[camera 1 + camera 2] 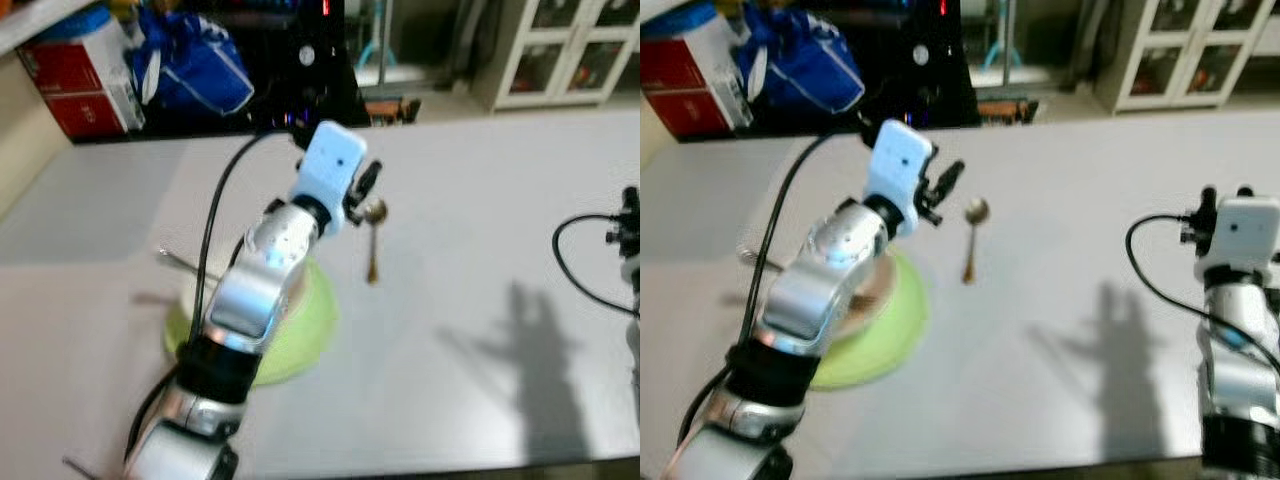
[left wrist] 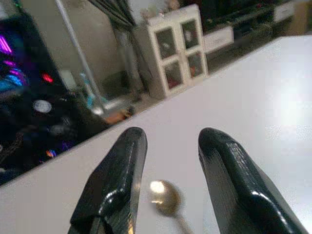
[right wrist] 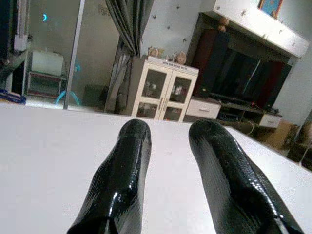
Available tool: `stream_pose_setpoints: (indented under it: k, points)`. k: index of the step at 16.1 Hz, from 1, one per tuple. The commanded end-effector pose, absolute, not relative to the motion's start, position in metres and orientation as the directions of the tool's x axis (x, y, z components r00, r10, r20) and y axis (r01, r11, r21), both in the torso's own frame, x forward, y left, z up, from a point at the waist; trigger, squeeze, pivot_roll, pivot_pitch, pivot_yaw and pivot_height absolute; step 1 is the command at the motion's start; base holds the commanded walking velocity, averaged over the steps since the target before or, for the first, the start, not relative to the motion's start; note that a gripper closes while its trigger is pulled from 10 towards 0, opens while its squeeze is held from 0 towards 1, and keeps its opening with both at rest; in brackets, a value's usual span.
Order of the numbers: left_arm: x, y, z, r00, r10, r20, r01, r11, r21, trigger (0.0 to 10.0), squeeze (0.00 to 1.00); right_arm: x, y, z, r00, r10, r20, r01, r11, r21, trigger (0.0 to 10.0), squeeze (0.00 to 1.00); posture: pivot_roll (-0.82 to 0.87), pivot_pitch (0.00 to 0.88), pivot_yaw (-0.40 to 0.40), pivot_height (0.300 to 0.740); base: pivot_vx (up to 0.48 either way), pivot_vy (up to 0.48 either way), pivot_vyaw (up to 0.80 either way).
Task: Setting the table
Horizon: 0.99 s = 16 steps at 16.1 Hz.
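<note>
We're looking down on a wide pale grey tabletop (image 1: 480, 230), lit from above, w/ our arm shadows falling on it at the right. Nearest, our left arm is reaching over a light green plate (image 1: 885, 330) lying flat by the near-left edge; a thin metal utensil (image 1: 180, 262) is sticking out beside it, type unclear. The left gripper (image 1: 948, 183) is hovering just left of a gold spoon (image 1: 372, 235) lying on the tabletop, bowl toward the far side; jaws apart, nothing betw. them. The right gripper (image 3: 168, 146) is hanging over bare tabletop at the right, well apart from the spoon, jaws apart too. Beyond the far edge: a red-and-white box (image 1: 85, 75), a blue bag (image 1: 195, 60), dark electronics w/ lights, and a white glass-door cabinet (image 1: 1185, 50).
</note>
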<state>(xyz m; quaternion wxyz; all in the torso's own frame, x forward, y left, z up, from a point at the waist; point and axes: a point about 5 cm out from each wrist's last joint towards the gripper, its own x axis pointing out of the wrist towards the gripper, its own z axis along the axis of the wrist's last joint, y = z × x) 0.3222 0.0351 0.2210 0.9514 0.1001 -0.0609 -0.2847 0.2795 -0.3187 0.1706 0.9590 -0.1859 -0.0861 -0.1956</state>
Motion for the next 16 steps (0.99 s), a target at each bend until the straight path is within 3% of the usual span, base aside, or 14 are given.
stream_pose_setpoints:
  k: [1,3,10,12,16]
  points:
    - [0.3209,0.0341,0.2285,0.82,-0.565,0.089,0.533,0.812,0.239,10.0,0.0,0.2801,-0.3181,0.1684,0.913,-0.339,0.229,0.399,0.86,-0.317,10.0,0.0,-0.14,0.0,0.071,0.74,0.0,0.0,0.0]
    - [0.3219,0.0345,0.2289,0.822,-0.562,0.089,0.53,0.814,0.239,10.0,0.0,0.281,-0.3171,0.1674,0.914,-0.336,0.228,0.396,0.862,-0.316,10.0,0.0,-0.14,0.0,0.072,0.74,0.0,0.0,0.0]
    - [0.3241,0.034,0.2247,0.83,-0.554,0.062,0.53,0.819,0.221,10.0,0.0,0.2817,-0.3137,0.1671,0.924,-0.31,0.222,0.368,0.877,-0.309,10.0,0.0,-0.15,0.0,0.077,0.74,0.0,-0.464,0.0]
    - [0.3234,0.0337,0.2238,0.829,-0.556,0.061,0.533,0.818,0.213,10.0,0.0,0.2797,-0.3126,0.1647,0.928,-0.305,0.212,0.36,0.879,-0.313,10.0,0.0,-0.15,0.0,0.078,0.74,0.298,-0.373,0.0]
    - [0.3268,0.0361,0.2217,0.853,-0.519,0.049,0.505,0.846,0.17,10.0,0.0,0.2776,-0.3128,0.1631,0.933,-0.299,0.201,0.351,0.882,-0.315,10.0,0.0,-0.15,0.0,0.079,0.74,0.0,0.0,0.0]
